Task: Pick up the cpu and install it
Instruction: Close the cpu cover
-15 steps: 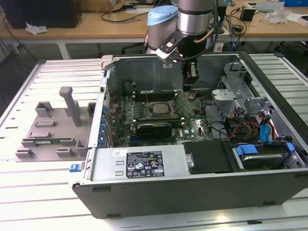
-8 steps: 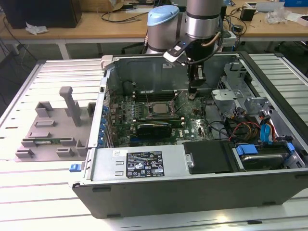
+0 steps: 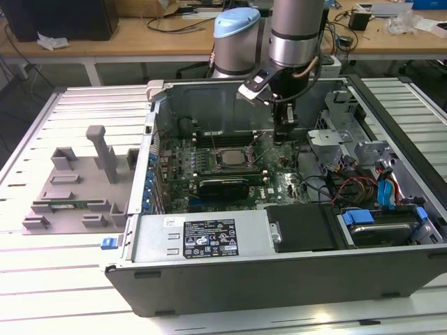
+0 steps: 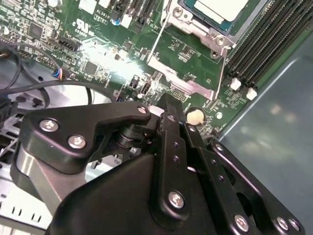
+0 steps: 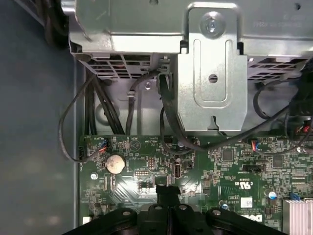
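The cpu (image 3: 229,156), a small square chip with a silvery top, lies flat in the motherboard socket inside the open computer case (image 3: 279,272). In the second wrist view the cpu (image 4: 220,7) sits within its metal socket frame (image 4: 182,81), and a thin lever rod (image 4: 156,36) runs alongside it. My gripper (image 3: 281,139) hangs low over the board, to the exterior view's right of the socket. Its black fingers (image 4: 168,105) are pressed together with nothing between them. The fingertips (image 5: 167,192) are close above the green board, near a coin battery (image 5: 116,163).
A grey plastic tray (image 3: 77,188) with upright posts lies on the slatted table at the exterior view's left. Inside the case, a metal drive cage (image 5: 210,73), black cables (image 5: 171,122), a silver-grey power supply (image 3: 304,227) and memory slots (image 4: 264,44) crowd around the gripper.
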{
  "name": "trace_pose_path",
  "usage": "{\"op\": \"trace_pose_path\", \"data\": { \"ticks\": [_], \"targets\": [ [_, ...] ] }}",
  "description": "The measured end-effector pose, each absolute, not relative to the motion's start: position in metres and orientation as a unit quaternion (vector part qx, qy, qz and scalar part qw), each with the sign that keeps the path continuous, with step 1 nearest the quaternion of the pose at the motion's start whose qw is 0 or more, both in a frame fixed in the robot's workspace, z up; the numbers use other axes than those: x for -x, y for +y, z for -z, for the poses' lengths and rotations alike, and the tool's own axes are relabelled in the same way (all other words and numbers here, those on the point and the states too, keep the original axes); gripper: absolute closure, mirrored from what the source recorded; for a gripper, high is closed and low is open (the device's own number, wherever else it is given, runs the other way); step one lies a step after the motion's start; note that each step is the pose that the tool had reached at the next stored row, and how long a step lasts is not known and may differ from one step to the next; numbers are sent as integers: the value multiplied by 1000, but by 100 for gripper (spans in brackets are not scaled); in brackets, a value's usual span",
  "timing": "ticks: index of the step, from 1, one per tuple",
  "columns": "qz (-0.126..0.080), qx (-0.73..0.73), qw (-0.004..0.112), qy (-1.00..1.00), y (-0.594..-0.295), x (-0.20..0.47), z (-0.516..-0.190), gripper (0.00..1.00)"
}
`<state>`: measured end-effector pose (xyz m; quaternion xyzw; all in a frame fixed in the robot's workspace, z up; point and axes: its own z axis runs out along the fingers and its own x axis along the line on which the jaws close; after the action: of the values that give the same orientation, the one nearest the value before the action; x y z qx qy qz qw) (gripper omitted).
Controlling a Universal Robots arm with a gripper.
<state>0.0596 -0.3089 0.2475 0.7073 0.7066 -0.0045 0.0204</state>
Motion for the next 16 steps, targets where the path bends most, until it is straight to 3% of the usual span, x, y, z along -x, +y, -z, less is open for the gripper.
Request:
{"op": "trace_pose_path", "data": {
  "ticks": [3,5,16],
  "targets": [
    [5,-707,20,707,-309,-60,-247,89],
    [14,-707,11,707,-309,-60,-246,89],
    [11,-707,10,707,-309,-31,-246,89]
  ]
}}
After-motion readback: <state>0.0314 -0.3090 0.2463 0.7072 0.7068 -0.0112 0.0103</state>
